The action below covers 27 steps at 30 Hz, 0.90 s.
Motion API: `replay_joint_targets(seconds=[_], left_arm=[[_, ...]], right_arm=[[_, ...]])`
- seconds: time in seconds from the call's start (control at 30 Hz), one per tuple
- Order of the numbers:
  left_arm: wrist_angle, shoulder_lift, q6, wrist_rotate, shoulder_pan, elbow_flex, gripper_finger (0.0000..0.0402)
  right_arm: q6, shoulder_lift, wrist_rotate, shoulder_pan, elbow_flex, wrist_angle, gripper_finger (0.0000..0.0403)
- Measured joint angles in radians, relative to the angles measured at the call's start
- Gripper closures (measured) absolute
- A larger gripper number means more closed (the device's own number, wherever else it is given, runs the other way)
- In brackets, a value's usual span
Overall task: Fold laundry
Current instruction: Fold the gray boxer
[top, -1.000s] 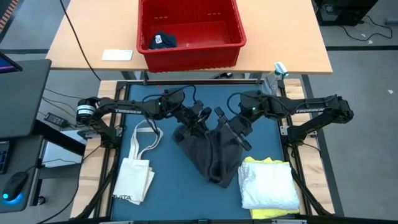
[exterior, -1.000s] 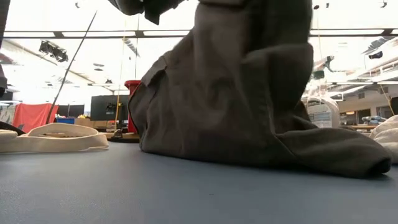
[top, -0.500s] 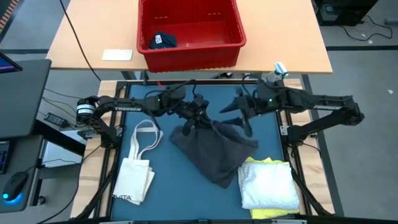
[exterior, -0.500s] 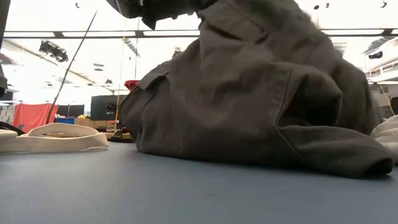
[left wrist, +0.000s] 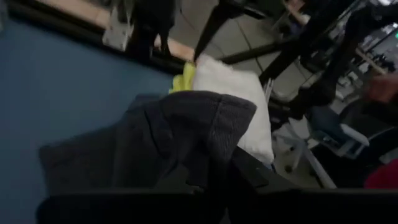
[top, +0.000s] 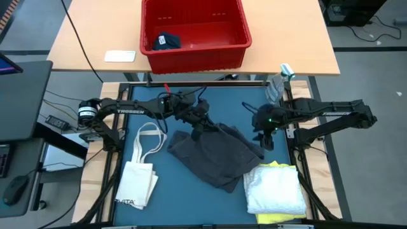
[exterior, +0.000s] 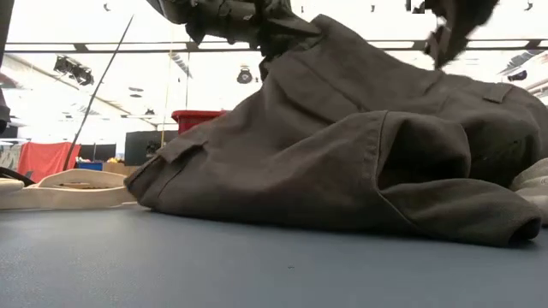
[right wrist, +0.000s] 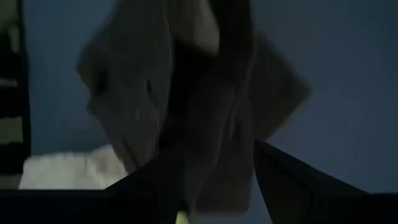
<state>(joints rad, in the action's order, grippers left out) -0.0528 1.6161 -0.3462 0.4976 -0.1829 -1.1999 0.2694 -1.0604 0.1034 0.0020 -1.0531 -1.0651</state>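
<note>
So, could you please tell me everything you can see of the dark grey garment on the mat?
The dark grey garment is a large, soft cloth piece, rumpled, lying in the middle of the blue mat. The low view shows seams and a flap like a pocket. Its top edge is lifted and pinched by the left gripper, which is shut on it; the rest sags onto the mat. Its lower right edge reaches the white garment, which lies on the yellow one. The right gripper hangs apart, holding nothing.

The word TROSSEN is read in white capitals on the left arm (top: 130, 111) in the high view — the same lettering on the right arm (top: 331, 113) is less clear. Dark print on the tote bag (top: 137, 181) — partly legible — is seen as "VITA".
</note>
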Motion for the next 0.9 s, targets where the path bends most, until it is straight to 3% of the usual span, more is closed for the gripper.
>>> replay_joint_targets(seconds=[0.17, 0.37, 0.5, 0.67, 0.9], left_arm=[[0.119, -0.04, 0.001, -0.021, 0.009, 0.0, 0.0392], [0.523, -0.196, 0.082, -0.223, -0.004, 0.0, 0.0394], [0.675, -0.263, 0.129, -0.269, -0.027, 0.0, 0.0395], [0.777, -0.283, 0.131, -0.269, -0.049, 0.0, 0.0395], [1.121, -0.293, 0.124, -0.386, -0.056, 0.0, 0.0396]], right_arm=[[0.071, 0.128, 0.029, 0.032, 0.24, 0.118, 0.0207], [0.024, 0.204, 0.035, 0.067, 0.414, 0.205, 0.0206], [0.023, 0.182, 0.042, 0.073, 0.431, 0.243, 0.0206], [0.078, 0.148, -0.047, 0.073, 0.431, 0.328, 0.0206], [0.288, 0.18, -0.171, 0.041, 0.408, 0.255, 0.0206]])
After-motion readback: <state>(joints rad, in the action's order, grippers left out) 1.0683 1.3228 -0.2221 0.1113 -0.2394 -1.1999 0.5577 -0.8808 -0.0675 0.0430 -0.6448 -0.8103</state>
